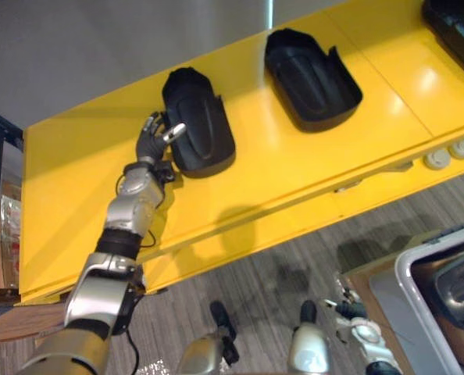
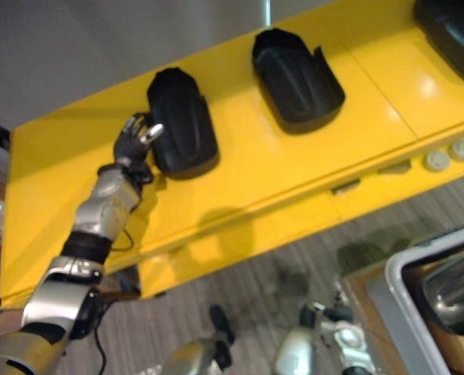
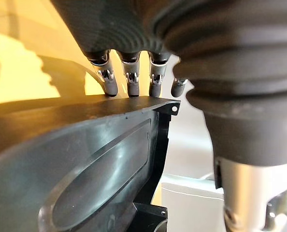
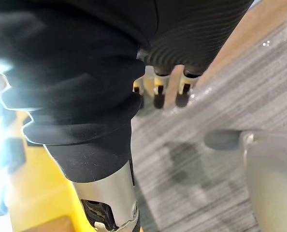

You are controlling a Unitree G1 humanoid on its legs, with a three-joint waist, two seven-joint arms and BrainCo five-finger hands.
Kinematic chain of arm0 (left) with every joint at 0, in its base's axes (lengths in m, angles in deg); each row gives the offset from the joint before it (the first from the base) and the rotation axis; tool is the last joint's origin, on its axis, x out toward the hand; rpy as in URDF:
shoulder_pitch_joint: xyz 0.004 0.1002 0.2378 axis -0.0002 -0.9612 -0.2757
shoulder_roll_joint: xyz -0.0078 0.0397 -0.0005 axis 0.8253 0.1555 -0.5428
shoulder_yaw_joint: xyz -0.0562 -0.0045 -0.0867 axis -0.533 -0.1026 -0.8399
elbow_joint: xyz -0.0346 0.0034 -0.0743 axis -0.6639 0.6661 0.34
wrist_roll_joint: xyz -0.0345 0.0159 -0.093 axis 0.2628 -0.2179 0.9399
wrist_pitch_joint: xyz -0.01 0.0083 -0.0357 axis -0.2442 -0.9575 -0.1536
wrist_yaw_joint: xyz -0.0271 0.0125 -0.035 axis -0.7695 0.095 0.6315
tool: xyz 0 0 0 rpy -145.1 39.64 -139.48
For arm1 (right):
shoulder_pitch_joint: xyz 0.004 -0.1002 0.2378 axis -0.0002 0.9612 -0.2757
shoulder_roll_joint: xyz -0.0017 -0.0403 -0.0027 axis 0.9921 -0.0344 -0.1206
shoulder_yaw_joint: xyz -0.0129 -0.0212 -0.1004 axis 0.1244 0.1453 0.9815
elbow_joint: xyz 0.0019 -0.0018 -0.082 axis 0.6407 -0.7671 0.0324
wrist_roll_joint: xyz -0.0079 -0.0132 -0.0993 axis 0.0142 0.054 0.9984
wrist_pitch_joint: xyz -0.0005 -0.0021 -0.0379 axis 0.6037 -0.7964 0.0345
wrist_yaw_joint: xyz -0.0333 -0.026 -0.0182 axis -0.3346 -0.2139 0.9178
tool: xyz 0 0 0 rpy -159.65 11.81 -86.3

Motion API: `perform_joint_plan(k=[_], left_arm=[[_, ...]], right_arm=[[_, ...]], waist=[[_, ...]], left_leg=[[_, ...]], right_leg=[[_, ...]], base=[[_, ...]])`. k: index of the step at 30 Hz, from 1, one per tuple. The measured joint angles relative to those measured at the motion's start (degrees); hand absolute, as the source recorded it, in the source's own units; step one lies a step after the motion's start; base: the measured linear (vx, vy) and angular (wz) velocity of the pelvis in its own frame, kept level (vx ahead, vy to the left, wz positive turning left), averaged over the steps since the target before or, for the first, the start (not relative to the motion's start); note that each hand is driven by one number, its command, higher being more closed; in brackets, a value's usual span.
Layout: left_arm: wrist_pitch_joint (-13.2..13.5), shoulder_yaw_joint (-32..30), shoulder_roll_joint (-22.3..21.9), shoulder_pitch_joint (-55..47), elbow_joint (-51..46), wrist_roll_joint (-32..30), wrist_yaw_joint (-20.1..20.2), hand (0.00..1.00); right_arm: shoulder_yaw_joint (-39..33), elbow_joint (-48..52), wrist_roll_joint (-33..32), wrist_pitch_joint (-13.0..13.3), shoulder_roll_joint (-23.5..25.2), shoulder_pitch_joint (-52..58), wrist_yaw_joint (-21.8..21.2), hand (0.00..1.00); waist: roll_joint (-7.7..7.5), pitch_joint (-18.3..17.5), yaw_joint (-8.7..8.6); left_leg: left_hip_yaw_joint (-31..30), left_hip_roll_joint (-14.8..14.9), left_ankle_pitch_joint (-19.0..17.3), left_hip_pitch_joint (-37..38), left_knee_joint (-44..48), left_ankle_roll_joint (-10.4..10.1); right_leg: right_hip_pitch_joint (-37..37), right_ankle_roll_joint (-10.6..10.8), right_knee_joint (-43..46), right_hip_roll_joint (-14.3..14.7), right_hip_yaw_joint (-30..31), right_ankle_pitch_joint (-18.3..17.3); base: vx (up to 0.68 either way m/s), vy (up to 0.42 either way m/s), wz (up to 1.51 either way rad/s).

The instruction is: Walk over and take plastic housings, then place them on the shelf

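Housing [image 1: 199,125] lies on the yellow shelf [image 1: 76,180], upper left of frame. Left robot hand [image 1: 155,139] is open at its near rim: fingers [image 3: 132,79] over the edge, thumb on top. Looks like the place step, close to done. Next: back off without dragging it. Second housing [image 1: 312,76] sits to the right, apart. Right robot hand [image 4: 158,92] hangs relaxed and empty over the floor.

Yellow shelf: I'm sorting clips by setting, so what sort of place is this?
Likely a factory or workshop: matching black plastic housings on a yellow shelf, a grey bin holding more nearby.
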Motion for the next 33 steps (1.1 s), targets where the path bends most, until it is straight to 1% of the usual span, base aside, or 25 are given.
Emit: perform_joint_plan(k=[4,6,10,11,13,15,16,17,18,19,20,21,22,23,25,26,27,29,31,33], left_arm=[[0.8,0.0,-0.1,-0.8,-0.3,2.1,-0.2,0.0],[1.3,0.0,-0.5,-0.9,-0.3,2.1,-1.3,0.0],[4.3,-0.4,-1.3,-1.4,-0.3,1.0,-7.8,0.0],[6.2,-1.1,-1.6,-1.5,-0.3,-0.9,-10.7,0.0],[9.5,-3.5,-1.6,-1.4,-1.4,-5.2,-14.9,0.0],[14.2,-7.5,-1.2,-1.4,-5.4,-8.6,-19.6,0.0],[16.7,-8.8,0.5,-1.4,-8.0,-11.0,-21.8,0.0],[17.7,-9.7,1.2,-1.3,-9.4,-12.3,-22.5,0.0],[20.6,-10.9,3.0,-1.0,-12.7,-12.7,-23.8,0.0],[21.4,-11.4,3.3,-0.7,-13.8,-14.0,-24.5,0.0],[23.0,-11.9,3.9,-0.3,-16.1,-17.3,-26.1,0.0],[24.0,-12.0,4.9,-0.3,-18.4,-19.3,-27.2,0.0],[24.4,-12.2,5.2,-0.3,-19.3,-19.7,-27.6,0.0],[24.9,-12.6,5.3,-0.4,-20.9,-21.2,-29.0,0.0],[25.1,-13.7,5.3,-0.9,-23.2,-23.2,-31.0,0.0],[25.2,-14.6,5.3,-1.9,-24.9,-24.0,-32.4,0.0],[25.3,-15.2,5.3,-2.5,-26.0,-24.0,-33.2,0.0],[25.5,-18.3,5.3,-6.2,-30.4,-24.0,-33.9,0.0],[26.0,-21.3,5.4,-10.6,-34.6,-26.1,-34.7,0.0],[26.4,-24.7,5.4,-14.5,-39.3,-26.4,-35.0,0.0]], right_arm=[[0.0,0.0,0.0,0.0,0.1,-0.1,0.0,0.0],[0.0,0.0,0.0,0.0,0.2,-0.1,0.0,0.0],[0.0,0.0,0.0,0.1,0.7,-0.1,0.0,0.0],[-0.1,0.0,0.0,0.2,0.8,0.1,0.1,0.0],[-0.1,0.0,-0.2,0.5,1.0,0.6,0.1,0.0],[-0.4,0.0,-0.8,1.0,1.1,1.8,0.2,0.0],[-0.4,0.0,-1.0,1.3,1.2,2.2,0.2,0.0],[-0.4,0.0,-1.0,1.5,1.2,2.5,0.2,0.0],[-0.5,0.0,-1.0,1.6,1.3,3.1,0.2,0.0],[-0.6,0.0,-1.1,1.7,1.4,3.3,0.1,0.0],[-0.9,0.0,-1.1,1.7,1.7,3.9,0.1,0.0],[-0.9,0.0,-1.0,1.7,1.9,4.3,0.1,0.0],[-0.9,-0.1,-1.0,1.7,2.0,4.6,0.1,0.0],[-1.0,-0.2,-1.0,1.7,2.1,4.9,0.1,0.0],[-2.2,-1.7,-0.9,1.7,2.5,4.9,0.1,0.0],[-3.6,-2.6,-0.6,1.7,2.9,5.2,0.2,0.0],[-4.2,-3.1,-0.6,1.7,3.1,5.3,0.2,0.0],[-5.8,-4.3,-0.5,1.6,3.4,6.0,0.3,0.0],[-7.2,-4.8,-0.4,1.2,3.7,7.4,0.6,0.0],[-7.4,-5.7,-0.2,0.9,4.1,8.0,1.4,0.0]], waist=[[-0.02,0.0,-0.16],[-0.06,0.0,-0.17],[-0.36,0.2,-0.43],[-0.55,0.3,-0.53],[-0.88,0.5,-0.6],[-0.98,0.6,-0.54],[-0.98,0.6,-0.57],[-0.98,0.6,-0.57],[-0.97,0.6,-0.58],[-0.96,0.5,-0.64],[-1.03,0.4,-0.75],[-1.18,0.3,-0.6],[-1.23,0.1,-0.59],[-1.15,-0.5,-0.55],[-1.1,-1.6,-0.7],[-1.06,-2.9,-0.61],[-1.02,-3.2,-0.6],[-0.61,-5.1,-0.62],[-0.01,-7.4,-0.48],[0.1,-8.5,0.0]], left_leg=[[0.0,0.1,0.0,0.2,0.0,0.0],[0.0,0.1,0.0,0.2,0.0,0.0],[0.0,0.1,0.0,0.2,0.0,0.0],[0.0,0.1,0.0,0.1,0.0,0.0],[0.0,0.2,0.0,0.1,0.0,0.0],[-0.1,0.2,0.0,0.1,0.0,0.0],[-0.1,0.2,0.0,0.1,0.0,0.0],[-0.1,0.2,0.0,0.1,0.0,0.0],[-0.4,0.2,0.0,0.3,0.0,0.0],[-0.7,0.2,0.0,0.4,0.0,0.0],[-1.4,0.2,0.0,0.6,0.0,-0.1],[-1.4,0.2,0.0,1.2,0.0,-0.1],[-1.5,0.2,0.0,1.5,0.0,-0.1],[-1.8,0.2,0.0,1.8,0.0,-0.1],[-2.7,0.2,0.0,2.6,0.0,-0.1],[-2.8,0.2,0.0,2.8,0.0,-0.1],[-2.9,0.2,0.0,3.3,0.0,-0.1],[-3.1,0.2,-0.1,4.2,0.0,-0.1],[-4.5,0.2,-0.1,4.3,-0.1,-0.1],[-5.3,0.4,-0.1,4.8,-0.3,-0.1]], right_leg=[[0.3,0.0,-0.2,0.1,0.0,0.0],[0.3,0.0,-0.2,0.1,0.0,0.0],[0.3,0.0,-0.2,0.1,-0.1,0.0],[0.3,0.0,-0.3,0.2,-0.1,0.0],[0.3,0.0,-0.3,0.2,-0.1,0.0],[0.3,0.0,-0.3,0.3,-0.2,0.0],[0.3,0.0,-0.2,0.3,-0.2,0.0],[0.3,-0.1,-0.2,0.3,-0.3,-0.1],[0.6,-0.1,-0.2,0.3,-0.6,-0.1],[0.9,-0.2,-0.3,0.3,-1.1,-0.2],[1.6,-0.2,-0.3,0.3,-1.7,-0.3],[2.3,-0.2,-0.3,0.2,-1.9,-0.4],[2.7,-0.2,-0.5,0.3,-2.0,-0.5],[3.6,-0.2,-0.9,0.3,-2.5,-0.5],[5.1,-0.2,-1.7,0.4,-3.2,-0.4],[5.7,-0.1,-2.2,0.4,-3.3,-0.4],[6.3,0.0,-2.6,0.4,-3.4,-0.3],[8.3,0.4,-4.2,0.6,-4.4,0.0],[10.0,0.5,-6.0,1.1,-5.4,0.5],[11.6,0.4,-7.3,1.5,-6.4,0.9]], base=[[0.01,0.002,0.0],[0.0,0.0,0.0],[0.01,0.002,0.0],[0.04,0.008,0.0],[0.03,0.005,0.0],[0.02,0.003,0.01],[0.0,0.0,0.0],[0.04,0.009,0.02],[0.03,0.005,0.07],[0.03,-0.002,0.17],[0.03,0.005,0.16],[0.03,0.009,0.13],[0.02,0.017,0.07],[0.01,0.008,0.11],[0.02,0.013,0.12],[0.02,0.02,0.05],[0.0,0.0,0.0],[0.03,0.014,0.07],[0.03,-0.003,0.24],[0.02,0.004,0.18]])
